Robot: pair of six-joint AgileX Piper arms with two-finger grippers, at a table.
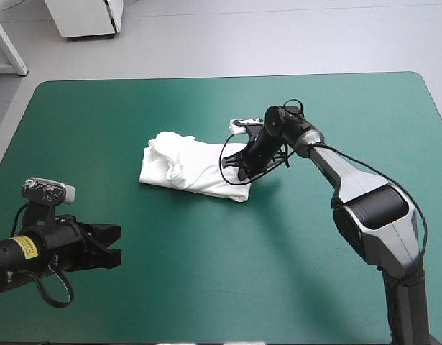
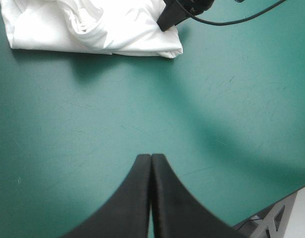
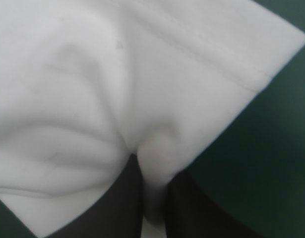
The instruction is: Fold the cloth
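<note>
On the teal-green cover [image 1: 206,287] the T-shirt [image 1: 183,169] lies near the middle as a rumpled, folded bundle. The right gripper [image 1: 243,171] pinches a thin ridge at its right end. The bite looks shallow and could slip, or drag the whole bundle (undoing the fold). The left gripper [image 1: 114,246], fingers pressed together on nothing, hangs well apart.

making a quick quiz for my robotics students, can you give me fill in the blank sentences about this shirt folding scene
1. The white T-shirt lies in a bundle on the ____ cover.
2. The right gripper is shut on the ____.
3. The left gripper, well apart from the bundle, is shut and holds ____.

Missing words: teal-green; T-shirt; nothing
</note>
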